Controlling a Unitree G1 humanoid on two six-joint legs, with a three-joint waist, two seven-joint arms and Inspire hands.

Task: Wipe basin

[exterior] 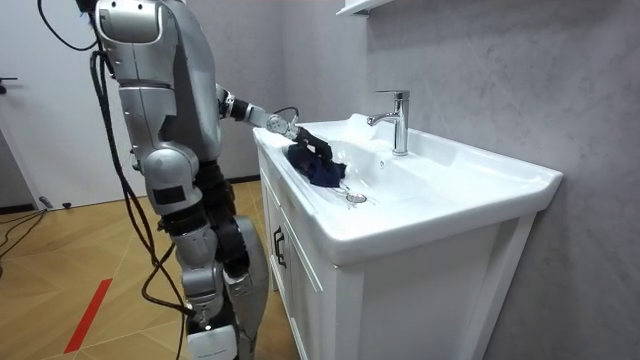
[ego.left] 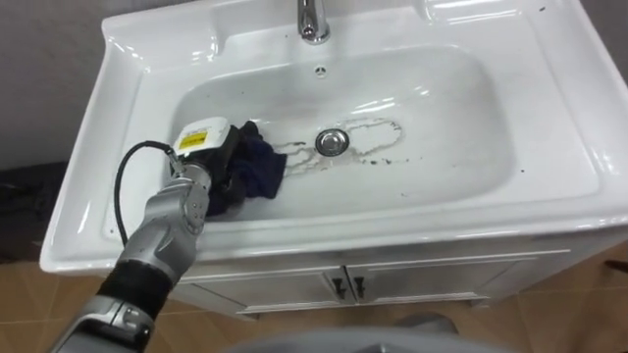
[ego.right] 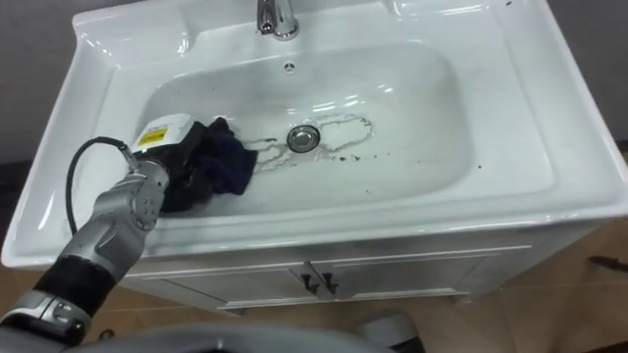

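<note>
Robot standing at white basin (ego.left: 549, 147), left hand (ego.left: 208, 145) in its left side, fingers curled on dark blue cloth (ego.left: 261, 169) (bunched, beside the drain (ego.left: 332, 142)), dark smears (ego.left: 385, 149) nearby

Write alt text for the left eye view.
The robot's left hand lies on a dark blue cloth at the left of a white basin, beside dark grime looping round the drain. A chrome tap stands at the back rim.
</note>
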